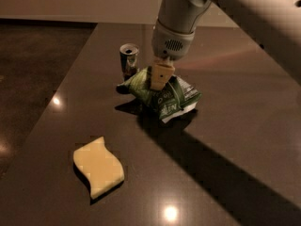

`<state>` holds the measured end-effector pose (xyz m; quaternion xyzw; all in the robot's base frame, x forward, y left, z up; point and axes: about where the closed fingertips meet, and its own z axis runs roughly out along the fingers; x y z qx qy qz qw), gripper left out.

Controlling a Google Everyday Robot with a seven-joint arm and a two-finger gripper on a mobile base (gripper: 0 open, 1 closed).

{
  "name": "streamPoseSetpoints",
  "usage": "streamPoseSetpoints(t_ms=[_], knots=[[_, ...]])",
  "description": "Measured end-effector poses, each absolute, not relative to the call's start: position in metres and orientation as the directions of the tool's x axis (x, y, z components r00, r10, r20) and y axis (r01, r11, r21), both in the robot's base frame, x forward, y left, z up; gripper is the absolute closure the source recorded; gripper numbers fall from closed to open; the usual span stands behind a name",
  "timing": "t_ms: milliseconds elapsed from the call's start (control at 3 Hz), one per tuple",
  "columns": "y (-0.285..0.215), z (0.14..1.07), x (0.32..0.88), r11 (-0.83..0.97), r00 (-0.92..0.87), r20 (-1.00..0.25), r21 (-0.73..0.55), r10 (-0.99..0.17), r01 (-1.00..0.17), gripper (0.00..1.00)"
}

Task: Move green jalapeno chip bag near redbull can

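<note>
The green jalapeno chip bag (175,98) is a crinkly dark green bag with white lettering, at the middle of the dark table. My gripper (159,77) comes down from the white arm at the top and is opening at the bag's upper left part, with one tan finger (160,74) showing. The redbull can (128,60) stands upright just left of the bag, its silver top visible. The bag's left end lies right by the can's base.
A pale yellow wavy sponge (99,166) lies on the table at the front left. The dark table's (235,140) left edge runs diagonally past the can, with dark floor beyond it. The arm's shadow crosses the right side.
</note>
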<state>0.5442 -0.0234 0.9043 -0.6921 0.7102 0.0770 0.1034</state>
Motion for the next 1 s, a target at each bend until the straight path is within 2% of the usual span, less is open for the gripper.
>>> streamPoseSetpoints(t_ms=[333, 667, 1000], knots=[[-0.0211, 0.9039, 0.5469, 0.031, -0.019, -0.259, -0.041, -0.966, -0.999, 0.17], [-0.0188, 0.9041, 0.5488, 0.032, -0.018, -0.265, -0.05, -0.964, -0.998, 0.0], [-0.0186, 0.9041, 0.549, 0.032, -0.018, -0.266, -0.05, -0.964, -0.998, 0.0]])
